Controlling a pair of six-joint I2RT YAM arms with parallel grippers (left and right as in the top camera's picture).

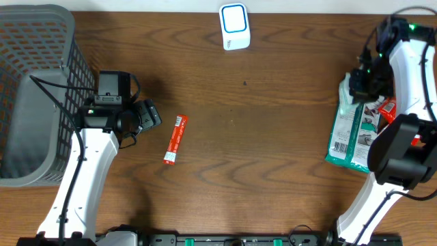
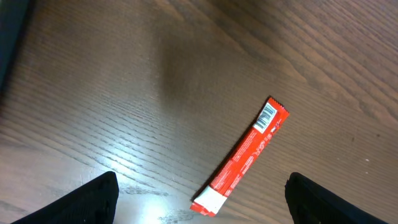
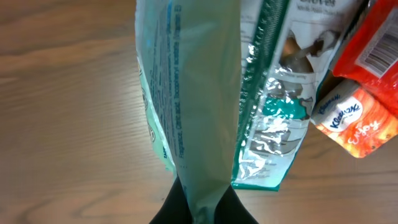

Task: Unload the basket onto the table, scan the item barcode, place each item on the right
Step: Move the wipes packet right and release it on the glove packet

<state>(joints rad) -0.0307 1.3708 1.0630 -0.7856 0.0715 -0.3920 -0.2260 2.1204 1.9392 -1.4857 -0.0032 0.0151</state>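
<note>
A white barcode scanner with a blue ring (image 1: pixel 234 26) stands at the table's far edge. A long red snack bar (image 1: pixel 175 139) lies flat on the wood. In the left wrist view the red bar (image 2: pixel 244 157) shows its barcode at the upper end. My left gripper (image 1: pixel 149 116) hovers open just left of the bar. From its own camera the left gripper (image 2: pixel 199 202) has the bar's white lower end between its spread fingertips. My right gripper (image 3: pixel 202 208) is shut on a pale green pouch (image 3: pixel 193 93), lifted over the pile at the right.
A grey basket (image 1: pixel 41 27) fills the far left. At the right edge lie a teal-and-silver pouch (image 3: pixel 280 118), an orange tissue pack (image 3: pixel 353 121) and a red packet (image 3: pixel 373 43). The same pile (image 1: pixel 349 137) lies beside the right arm.
</note>
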